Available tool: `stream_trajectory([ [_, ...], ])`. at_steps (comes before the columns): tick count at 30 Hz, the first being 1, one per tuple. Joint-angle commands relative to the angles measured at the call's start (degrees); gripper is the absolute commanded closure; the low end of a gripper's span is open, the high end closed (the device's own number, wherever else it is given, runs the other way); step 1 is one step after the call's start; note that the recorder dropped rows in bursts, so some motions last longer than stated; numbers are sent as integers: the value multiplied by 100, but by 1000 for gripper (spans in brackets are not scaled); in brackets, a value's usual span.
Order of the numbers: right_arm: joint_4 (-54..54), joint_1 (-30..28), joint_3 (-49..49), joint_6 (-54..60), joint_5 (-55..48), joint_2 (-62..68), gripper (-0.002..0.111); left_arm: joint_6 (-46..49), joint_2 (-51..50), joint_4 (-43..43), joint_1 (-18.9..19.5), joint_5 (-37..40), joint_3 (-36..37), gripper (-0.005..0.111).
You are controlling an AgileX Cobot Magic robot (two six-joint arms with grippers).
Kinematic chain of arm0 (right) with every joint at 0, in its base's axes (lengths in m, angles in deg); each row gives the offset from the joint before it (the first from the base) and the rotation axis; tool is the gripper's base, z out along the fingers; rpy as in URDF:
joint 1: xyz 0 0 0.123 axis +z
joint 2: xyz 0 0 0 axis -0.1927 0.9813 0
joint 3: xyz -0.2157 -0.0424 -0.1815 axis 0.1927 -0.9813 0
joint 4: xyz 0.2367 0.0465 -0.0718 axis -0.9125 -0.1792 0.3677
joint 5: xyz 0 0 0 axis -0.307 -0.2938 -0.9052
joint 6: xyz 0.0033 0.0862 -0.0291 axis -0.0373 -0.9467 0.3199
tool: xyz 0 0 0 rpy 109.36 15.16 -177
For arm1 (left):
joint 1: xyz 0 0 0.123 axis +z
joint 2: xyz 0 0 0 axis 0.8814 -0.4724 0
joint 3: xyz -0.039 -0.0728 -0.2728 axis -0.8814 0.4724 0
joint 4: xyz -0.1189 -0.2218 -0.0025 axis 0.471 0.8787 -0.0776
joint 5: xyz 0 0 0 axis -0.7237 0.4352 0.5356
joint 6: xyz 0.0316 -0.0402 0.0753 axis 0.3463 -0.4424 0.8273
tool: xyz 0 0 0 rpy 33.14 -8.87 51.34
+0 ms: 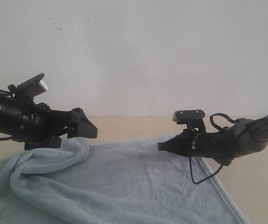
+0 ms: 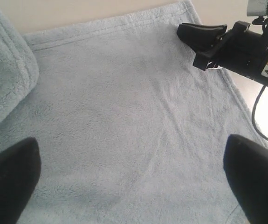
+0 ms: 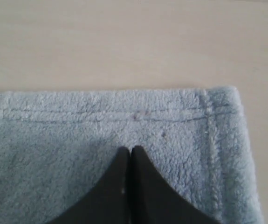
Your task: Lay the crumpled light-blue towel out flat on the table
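The light-blue towel [image 1: 138, 182] lies on the beige table [image 1: 259, 186]. Its right half is flat, while its left part is folded over in a thick roll [image 1: 40, 168]. My left gripper [image 1: 85, 126] hovers over the fold's far end. In the left wrist view it [image 2: 131, 186] is open wide, with flat towel [image 2: 124, 116] beneath and nothing between its fingers [image 2: 8, 179]. My right gripper [image 1: 164, 146] is shut and empty above the towel's far right corner [image 3: 222, 95], just inside the stitched hem [image 3: 101, 114], with its tips [image 3: 129, 151] pressed together.
A white speckled wall [image 1: 134, 56] stands behind the table. Bare table shows beyond the towel's far hem [image 3: 124, 42] and to its right. A black cable [image 1: 203, 175] loops under the right arm. The folded layer [image 2: 3, 70] shows in the left wrist view.
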Motion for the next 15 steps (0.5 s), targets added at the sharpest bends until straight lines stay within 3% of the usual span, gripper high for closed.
stream_trajectory([
  [1, -100, -319, 2, -20, -405, 79, 108, 149, 47, 78, -6, -29, -38, -3],
  [8, -38, -1184, 2, 21, -573, 32, 108, 148, 47, 78, -6, -39, -38, -3],
  [15, 2, -1397, 2, 21, -597, -548, 108, 148, 47, 55, -6, -52, -38, -3],
])
